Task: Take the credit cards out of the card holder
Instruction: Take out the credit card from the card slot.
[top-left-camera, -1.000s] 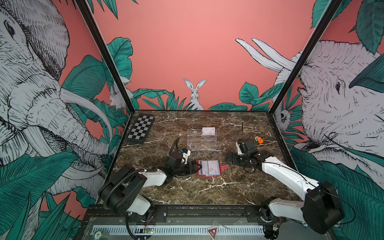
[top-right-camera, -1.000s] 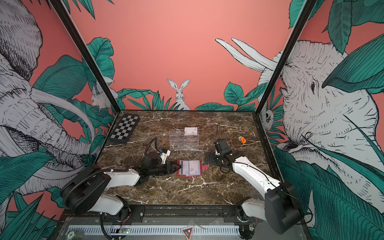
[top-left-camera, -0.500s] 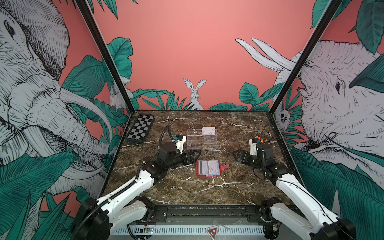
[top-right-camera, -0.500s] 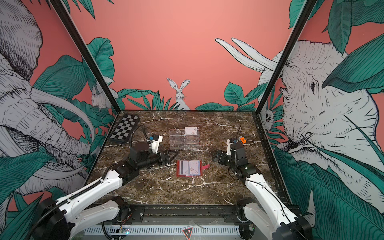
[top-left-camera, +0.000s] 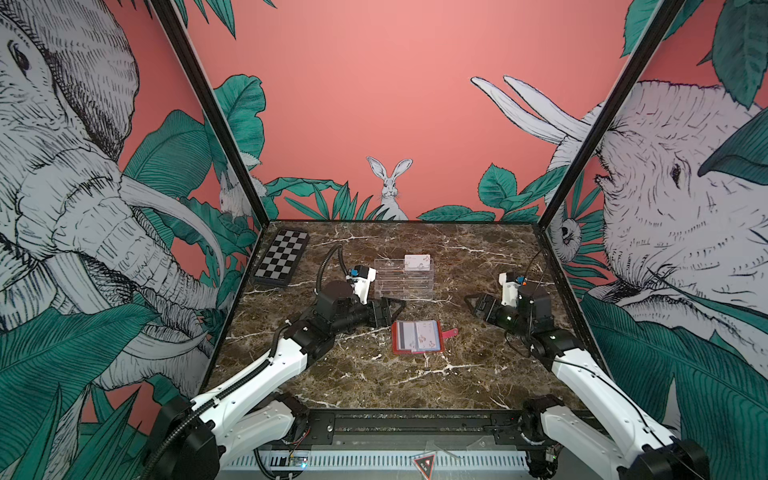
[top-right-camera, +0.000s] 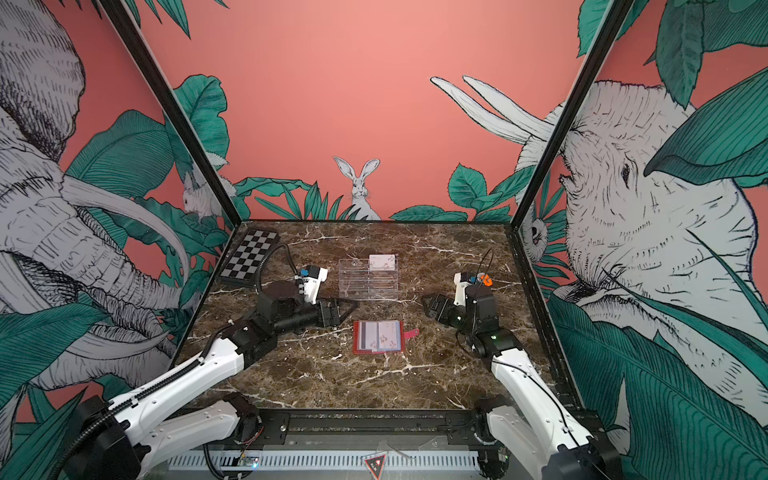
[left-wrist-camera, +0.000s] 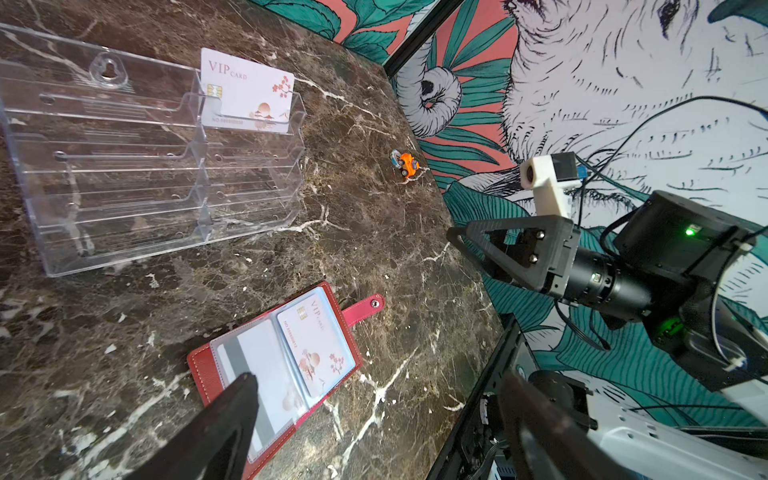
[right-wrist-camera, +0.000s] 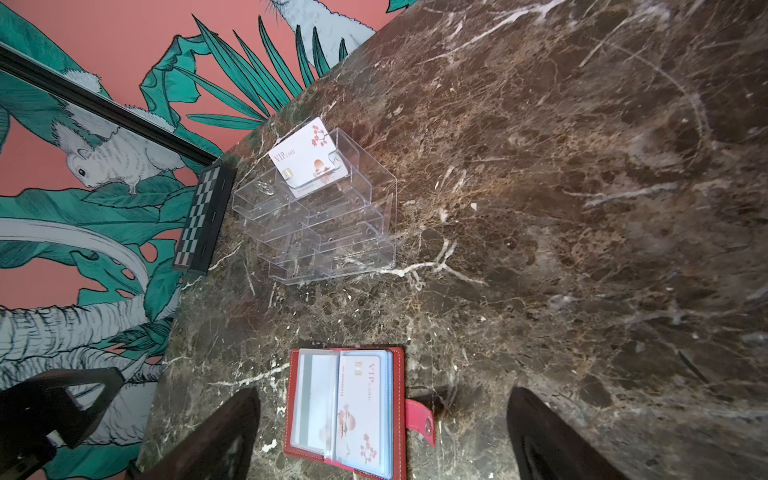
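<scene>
Red leather booklet card holder (top-left-camera: 417, 336) lies open between left claw (top-left-camera: 392, 311) and right claw (top-left-camera: 473, 305), so thin whitish credit cards (right-wrist-camera: 359, 411) show, easy to reach. Both claws spread, empty.

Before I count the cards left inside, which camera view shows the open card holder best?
The right wrist view: the card holder lies open and unobstructed, print legible. In the left wrist view a finger of the left end effector overlaps one corner. In both top views the card holder is small, detail lost.
</scene>
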